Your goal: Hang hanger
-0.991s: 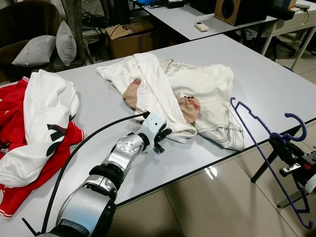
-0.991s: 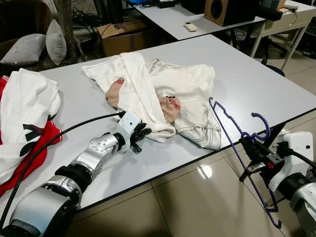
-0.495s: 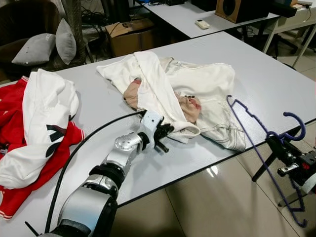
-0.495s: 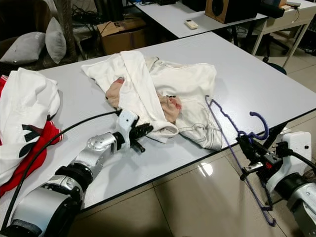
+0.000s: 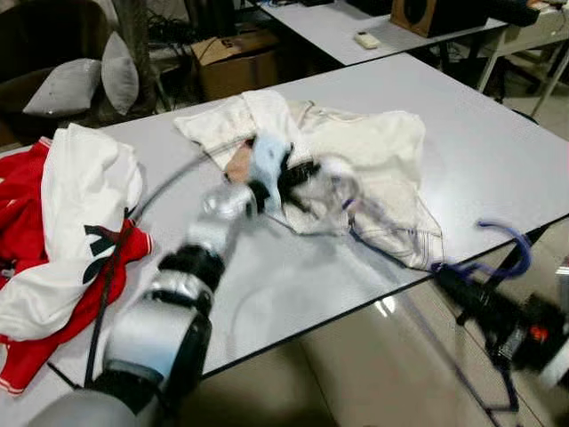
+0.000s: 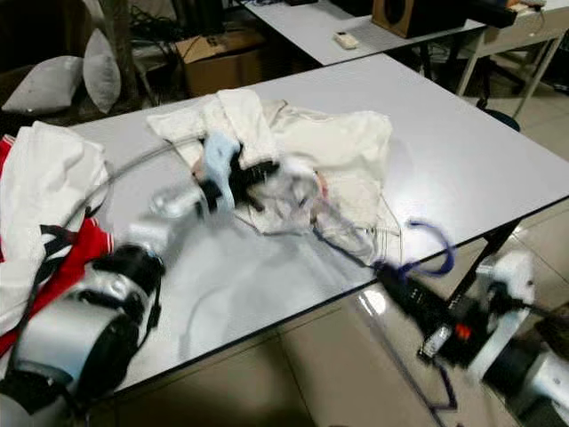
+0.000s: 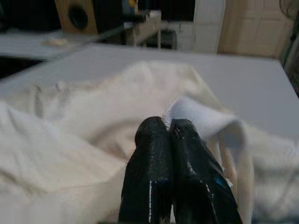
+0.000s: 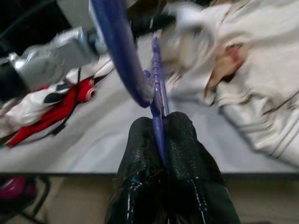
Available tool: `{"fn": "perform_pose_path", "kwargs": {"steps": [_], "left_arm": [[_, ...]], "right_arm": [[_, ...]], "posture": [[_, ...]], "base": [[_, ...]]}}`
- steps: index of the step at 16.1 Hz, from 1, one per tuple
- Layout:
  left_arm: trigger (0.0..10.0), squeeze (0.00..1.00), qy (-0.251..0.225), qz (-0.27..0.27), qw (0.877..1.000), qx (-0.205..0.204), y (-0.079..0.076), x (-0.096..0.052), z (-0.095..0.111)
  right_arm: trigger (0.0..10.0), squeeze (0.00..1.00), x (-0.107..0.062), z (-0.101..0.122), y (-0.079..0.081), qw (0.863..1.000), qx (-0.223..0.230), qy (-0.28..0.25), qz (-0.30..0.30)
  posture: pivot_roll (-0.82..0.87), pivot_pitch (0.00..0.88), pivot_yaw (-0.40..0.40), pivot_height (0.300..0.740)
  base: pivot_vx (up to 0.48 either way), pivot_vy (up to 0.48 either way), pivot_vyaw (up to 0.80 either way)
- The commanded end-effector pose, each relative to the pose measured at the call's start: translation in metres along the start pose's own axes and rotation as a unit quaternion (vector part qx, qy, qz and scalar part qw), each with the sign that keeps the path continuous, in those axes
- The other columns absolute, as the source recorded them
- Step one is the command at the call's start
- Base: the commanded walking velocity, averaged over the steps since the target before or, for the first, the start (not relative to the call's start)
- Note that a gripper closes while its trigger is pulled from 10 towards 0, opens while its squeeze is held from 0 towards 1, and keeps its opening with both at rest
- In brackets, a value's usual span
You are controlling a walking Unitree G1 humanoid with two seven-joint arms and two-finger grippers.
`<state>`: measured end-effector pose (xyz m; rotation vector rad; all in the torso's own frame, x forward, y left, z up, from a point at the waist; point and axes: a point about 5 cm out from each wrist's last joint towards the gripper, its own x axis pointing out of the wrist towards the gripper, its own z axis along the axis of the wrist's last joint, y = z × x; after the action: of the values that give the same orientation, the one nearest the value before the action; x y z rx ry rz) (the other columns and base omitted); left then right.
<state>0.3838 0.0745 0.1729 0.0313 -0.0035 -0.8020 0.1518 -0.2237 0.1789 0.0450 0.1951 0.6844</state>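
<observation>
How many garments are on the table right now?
2: a white garment at the table's middle, pinched by the left gripper, and a red-and-white jacket at its left end. More may lie underneath.

An office-like workroom: a grey desk (image 5: 498, 133), a second desk behind with a wooden speaker (image 5: 433, 11) and remote control (image 5: 364, 40), a cardboard box (image 5: 233, 64), glossy tiled floor (image 5: 356, 374).

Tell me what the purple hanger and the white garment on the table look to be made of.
Purple hanger: thin, smooth, glossy rod, probably plastic or coated wire; the blur leaves that open. The right gripper is shut on it. White garment: soft woven cloth, matte, creased, with dark stitched seams; the left gripper pinches a fold.
</observation>
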Motion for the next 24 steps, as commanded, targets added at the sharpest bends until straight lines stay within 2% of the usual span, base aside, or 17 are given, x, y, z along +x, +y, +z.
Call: {"fn": "perform_pose_path", "kwargs": {"steps": [1,4,6,7,8,10,12,14,15,16,17,19,21,22,24], "left_arm": [[0.0,0.0,-0.022,-0.004,1.0,0.011,0.007,-0.001,0.021],[0.0,0.0,-0.032,-0.03,0.999,0.022,0.007,-0.007,0.029],[0.0,0.0,-0.023,-0.057,0.997,0.037,0.003,-0.018,0.028],[0.0,0.0,-0.021,-0.058,0.997,0.04,0.002,-0.021,0.027],[0.0,0.0,-0.013,-0.057,0.997,0.05,0.004,-0.028,0.028],[0.0,0.0,-0.009,-0.057,0.997,0.054,0.005,-0.036,0.031],[0.0,0.0,-0.006,-0.054,0.997,0.062,0.007,-0.047,0.038],[0.0,0.0,-0.016,-0.021,0.997,0.066,0.017,-0.051,0.048],[0.0,0.0,-0.018,-0.016,0.998,0.064,0.019,-0.052,0.049],[0.0,0.0,-0.039,-0.006,0.997,0.066,0.024,-0.053,0.063],[0.0,0.0,-0.064,-0.001,0.996,0.065,0.027,-0.053,0.078],[0.0,0.0,-0.153,-0.007,0.987,0.042,0.027,-0.057,0.126],[0.0,0.0,-0.146,-0.019,0.988,0.046,0.022,-0.057,0.125],[0.0,0.0,-0.125,-0.033,0.991,0.041,0.014,-0.055,0.112],[0.0,0.0,-0.121,-0.051,0.991,0.016,0.002,-0.053,0.104]], "right_arm": [[10.0,0.0,0.005,-0.003,0.005,1.0,0.007,0.007,0.015],[10.0,0.0,0.024,-0.006,0.001,1.0,0.022,-0.005,0.0],[10.0,0.0,0.05,-0.007,-0.008,1.0,0.024,-0.008,-0.002],[10.0,0.0,0.054,-0.007,-0.012,1.0,0.026,-0.008,-0.009],[10.0,0.0,0.066,-0.006,-0.025,0.999,0.037,-0.011,-0.039],[10.0,0.0,0.075,-0.003,-0.031,0.997,0.051,-0.025,-0.049],[10.0,0.0,0.088,0.0,-0.046,0.993,0.081,-0.035,-0.08],[10.0,0.0,0.099,-0.001,-0.056,0.989,0.108,-0.02,-0.095],[10.0,0.0,0.101,-0.001,-0.058,0.989,0.11,-0.015,-0.097],[10.0,0.0,0.111,0.009,-0.067,0.99,0.086,-0.02,-0.107],[10.0,0.0,0.12,0.026,-0.073,0.991,0.064,-0.05,-0.107],[10.0,0.0,0.123,0.076,-0.07,0.984,0.064,-0.154,-0.06],[10.0,0.0,0.118,0.07,-0.066,0.988,0.059,-0.131,-0.052],[10.0,0.0,0.115,0.055,-0.068,0.99,0.065,-0.112,-0.064],[10.0,0.0,0.111,0.038,-0.067,0.989,0.086,-0.094,-0.078]], "posture": [[-0.21,0.0,0.106,0.74],[-0.2,0.0,0.13,0.74],[-0.19,0.0,0.131,0.74],[-0.18,0.0,0.123,0.74],[-0.16,0.0,0.115,0.74],[-0.15,0.0,0.107,0.74],[-0.13,0.0,0.094,0.74],[-0.13,0.0,0.096,0.74],[-0.13,0.0,0.096,0.74],[-0.13,0.0,0.098,0.74],[-0.12,0.0,0.095,0.74],[-0.11,0.0,0.076,0.74],[-0.11,0.0,0.072,0.74],[-0.12,0.0,0.078,0.74],[-0.12,0.0,0.09,0.74]], "base": [[0.0,0.0,0.0],[0.0,0.0,0.0],[0.0,0.0,0.0],[0.0,0.0,0.0],[0.0,0.0,0.0],[0.0,0.0,0.0],[0.0,0.0,0.0],[0.0,0.0,0.0],[0.0,0.0,0.0],[0.0,0.0,0.0],[0.0,0.0,0.0],[0.0,0.0,0.0],[0.0,0.0,0.0],[0.0,0.0,0.0],[0.0,0.0,0.0]]}}
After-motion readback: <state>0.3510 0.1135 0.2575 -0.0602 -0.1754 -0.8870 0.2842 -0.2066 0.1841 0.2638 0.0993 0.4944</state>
